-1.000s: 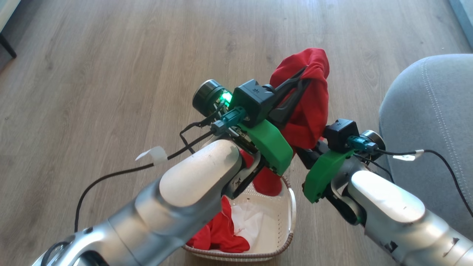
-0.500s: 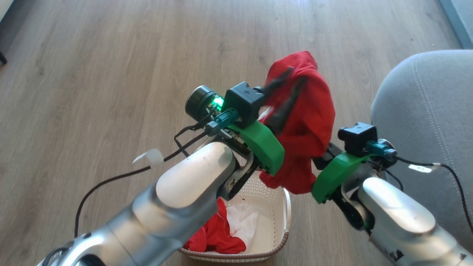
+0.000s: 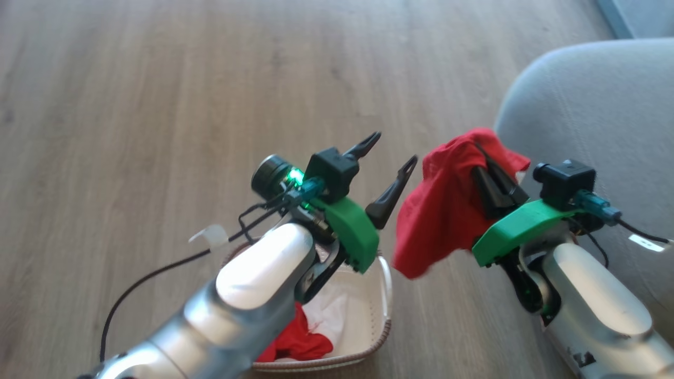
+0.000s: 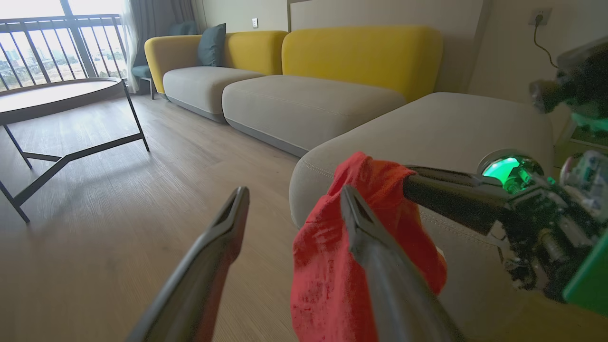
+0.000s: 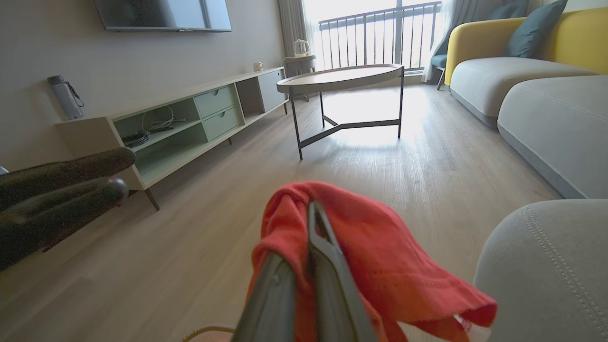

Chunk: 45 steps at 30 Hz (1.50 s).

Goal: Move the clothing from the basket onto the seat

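The right gripper [image 3: 480, 158] was clamped tight on a red garment [image 3: 437, 221] dangling over the floor [image 3: 158, 105] just short of the seat [image 3: 590, 95], the left gripper [image 3: 395, 148] spread empty above the basket [image 3: 387, 295], and that thin pinch looked liable to slip, dropping it early

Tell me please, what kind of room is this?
Most likely a home living room: a long yellow-backed sofa, a round coffee table, and a low media cabinet under a wall-mounted screen.
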Tool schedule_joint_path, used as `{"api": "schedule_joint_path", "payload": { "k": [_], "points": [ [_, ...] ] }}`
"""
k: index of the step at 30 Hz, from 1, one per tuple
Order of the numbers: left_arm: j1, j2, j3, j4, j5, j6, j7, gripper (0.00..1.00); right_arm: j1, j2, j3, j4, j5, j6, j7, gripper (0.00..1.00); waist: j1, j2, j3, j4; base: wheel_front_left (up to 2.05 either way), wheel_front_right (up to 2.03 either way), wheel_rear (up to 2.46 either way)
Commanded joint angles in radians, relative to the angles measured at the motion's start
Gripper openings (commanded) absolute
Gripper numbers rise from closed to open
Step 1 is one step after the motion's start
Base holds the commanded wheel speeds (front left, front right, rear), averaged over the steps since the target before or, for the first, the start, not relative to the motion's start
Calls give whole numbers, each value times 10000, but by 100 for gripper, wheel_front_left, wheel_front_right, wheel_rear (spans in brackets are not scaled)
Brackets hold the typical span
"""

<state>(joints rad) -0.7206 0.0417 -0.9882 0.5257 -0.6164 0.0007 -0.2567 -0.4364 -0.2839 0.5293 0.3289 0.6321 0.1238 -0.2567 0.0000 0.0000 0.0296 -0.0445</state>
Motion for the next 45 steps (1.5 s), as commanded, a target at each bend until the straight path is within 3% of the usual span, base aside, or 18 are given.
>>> {"api": "schedule_joint_path", "payload": {
  "k": [1, 10, 19, 24, 37, 45],
  "points": [
    [-169, 157, 455, -110, 148, -91, -51, 100, 15, 91, -187, -469, -120, 69, -51, 0, 0, 0, 96, -450, 0, 0, 0],
    [716, 402, 1324, 41, 672, -595, -51, 100, 130, 236, -571, -916, -226, 69, -51, 0, 0, 0, 300, -2207, 0, 0, 0],
    [1495, 398, 2421, -138, 1287, -770, -51, 100, 252, 456, -711, -1284, -254, 69, -51, 0, 0, 0, 306, -4027, 0, 0, 0],
    [1767, 391, 2808, -143, 1523, -873, -51, 100, 372, 500, -874, -1447, -287, 69, -51, 0, 0, 0, 305, -4678, 0, 0, 0],
    [1759, 225, 3145, 20, 2168, -1223, -51, 100, 1256, 511, -2253, -2161, -794, 69, -51, 0, 0, 0, 762, -4966, 0, 0, 0],
    [1719, 344, 3085, -379, 2758, -1271, -51, 100, 152, 605, -3348, -1895, -1581, 69, -51, 0, 0, 0, 1897, -4791, 0, 0, 0]
  ]
}}
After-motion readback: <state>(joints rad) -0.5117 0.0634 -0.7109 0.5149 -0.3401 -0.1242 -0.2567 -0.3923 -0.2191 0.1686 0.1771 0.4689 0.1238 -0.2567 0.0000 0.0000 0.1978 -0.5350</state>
